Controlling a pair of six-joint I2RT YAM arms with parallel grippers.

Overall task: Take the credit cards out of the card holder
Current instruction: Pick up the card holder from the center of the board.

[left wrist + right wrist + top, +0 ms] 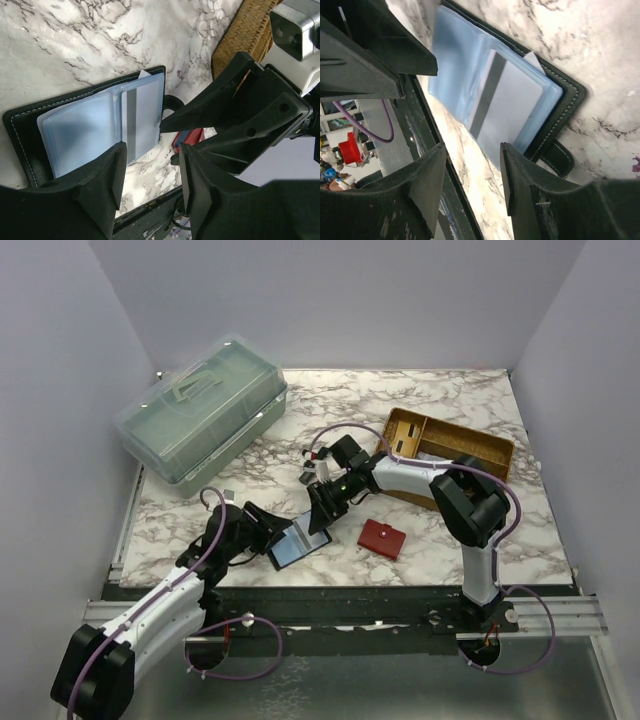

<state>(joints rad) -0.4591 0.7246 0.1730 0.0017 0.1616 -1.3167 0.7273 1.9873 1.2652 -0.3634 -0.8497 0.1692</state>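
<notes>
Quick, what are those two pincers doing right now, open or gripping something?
Left pincer: open, gripping nothing.
Right pincer: open above the grey striped plastic card, gripping nothing.

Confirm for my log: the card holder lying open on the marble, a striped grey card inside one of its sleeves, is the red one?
No: the open card holder is black, as the left wrist view shows. The striped grey card does lie inside one of its sleeves; the red wallet lies apart.

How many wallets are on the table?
2. The black wallet lies open near the front edge of the table; the red wallet lies shut just to its right. More may hide in the basket or the green box.
</notes>
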